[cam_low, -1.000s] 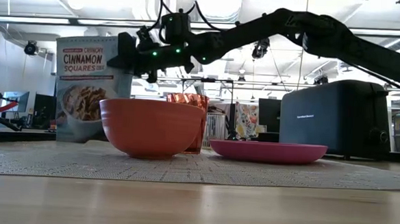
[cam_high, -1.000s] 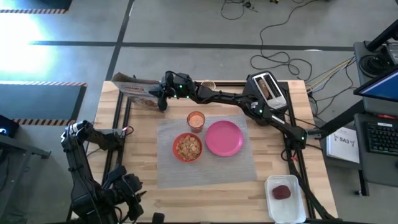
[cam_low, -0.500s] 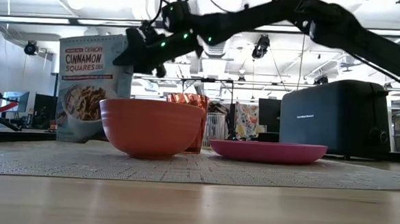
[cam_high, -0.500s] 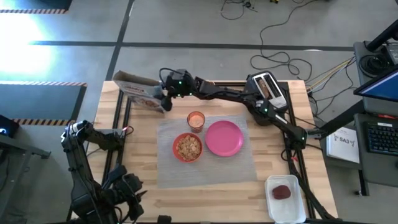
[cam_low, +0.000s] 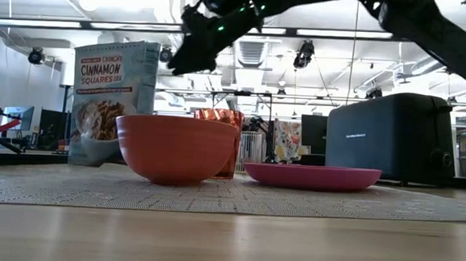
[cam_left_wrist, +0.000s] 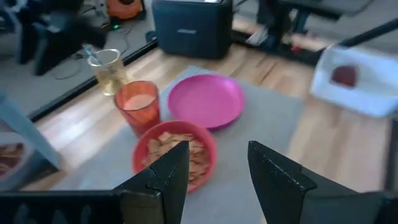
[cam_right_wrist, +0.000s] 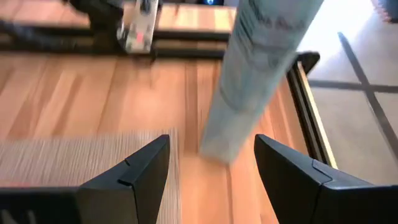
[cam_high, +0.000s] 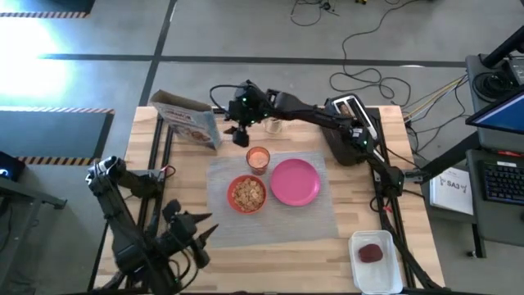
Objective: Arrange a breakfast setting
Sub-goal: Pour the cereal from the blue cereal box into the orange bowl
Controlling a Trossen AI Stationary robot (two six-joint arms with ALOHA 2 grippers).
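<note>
Right end effector [cam_high: 238,131] hangs partly open and empty near the surface's far edge, right by the cereal box [cam_high: 188,120]. Bowl [cam_high: 246,194] sits mid-placemat [cam_high: 315,221]. One careless swing probably knocks over the box or cup [cam_high: 258,157].

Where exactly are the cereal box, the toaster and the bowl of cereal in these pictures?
Cereal box [cam_low: 113,100], low view, on its printed front face.
Toaster [cam_high: 352,116], high view, on its top by the slots.
Bowl [cam_high: 246,194], high view, on the cereal inside it.
</note>
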